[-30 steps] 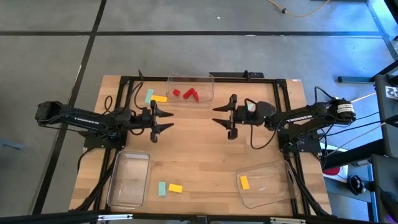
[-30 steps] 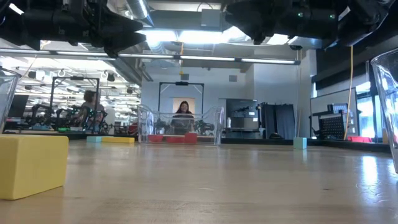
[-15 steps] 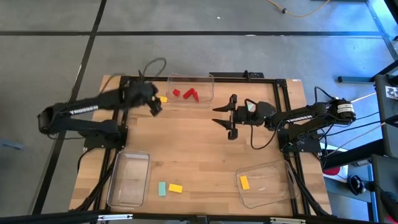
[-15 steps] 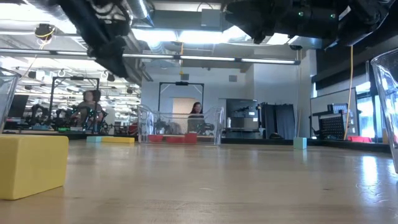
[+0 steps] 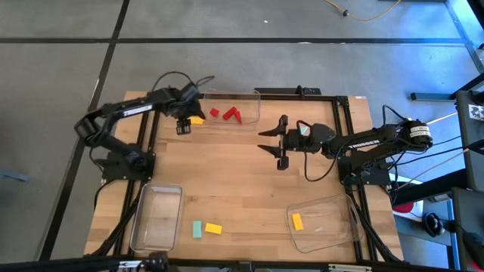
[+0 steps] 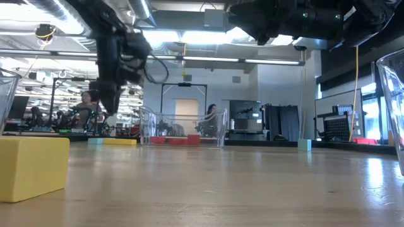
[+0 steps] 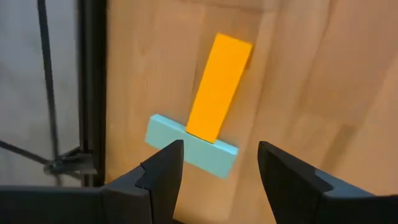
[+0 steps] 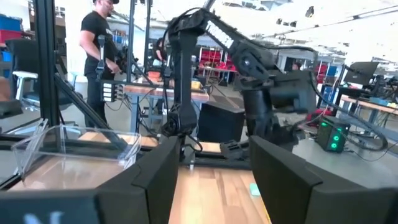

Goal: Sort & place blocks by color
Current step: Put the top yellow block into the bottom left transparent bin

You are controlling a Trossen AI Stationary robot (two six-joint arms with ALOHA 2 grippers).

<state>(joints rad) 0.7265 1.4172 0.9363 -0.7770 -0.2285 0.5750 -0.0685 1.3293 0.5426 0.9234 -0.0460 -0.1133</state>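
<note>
My left gripper (image 5: 184, 123) hangs open, pointing down, over the table's far left corner. Its wrist view shows a yellow bar (image 7: 219, 87) lying flat on the wood, one end against the long side of a pale teal bar (image 7: 189, 146); the open fingers (image 7: 217, 168) are above the teal bar and touch nothing. In the high view only the yellow bar (image 5: 197, 119) shows beside the gripper. My right gripper (image 5: 271, 141) is open and empty above the table's middle. Three red blocks (image 5: 227, 115) lie in the far clear tray (image 5: 254, 119).
A teal block (image 5: 304, 129) lies by my right arm. A teal block (image 5: 197, 229) and a yellow one (image 5: 213, 228) lie near the front edge. One yellow block (image 5: 297, 221) lies in the near right tray (image 5: 336, 227). A clear tray (image 5: 155, 221) stands near left.
My left gripper has swung from the table's left middle toward the far edge and tipped from level to pointing down, and is still moving over the yellow and teal bars. No block has moved.
</note>
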